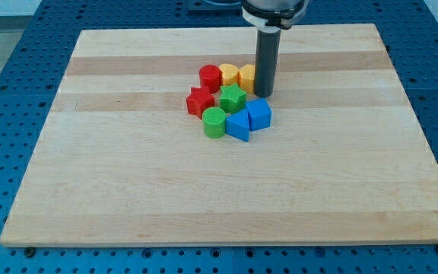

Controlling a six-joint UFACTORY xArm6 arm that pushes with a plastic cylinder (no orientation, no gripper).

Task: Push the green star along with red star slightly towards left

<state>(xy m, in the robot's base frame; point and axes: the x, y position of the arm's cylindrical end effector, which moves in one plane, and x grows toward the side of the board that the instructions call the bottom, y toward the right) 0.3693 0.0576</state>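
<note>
— Yellow bits peek out beside my tip (264,93). What are they?

— Two yellow blocks. One yellow block (229,74) shows well, but the other yellow block (246,76) is partly hidden behind the dark rod (266,61), so I cannot tell its shape. The arm above the rod is cut off at the view's top.

— Where are the stars?

— The green star (233,97) sits in the middle of the bunch, nearer the wooden board's (128,175) top edge than its bottom edge. The red star (200,100) is just beside it, on the view's left.

— And the tip?

— It is down just right of the green star, very close. There are no fingers, just a rod.

— What else is around?

— A red cylinder (210,78) above the red star, a green cylinder (214,122) below the stars, and two blue blocks: a blue wedge (238,125) and a blue block (259,114) under the tip.
</note>
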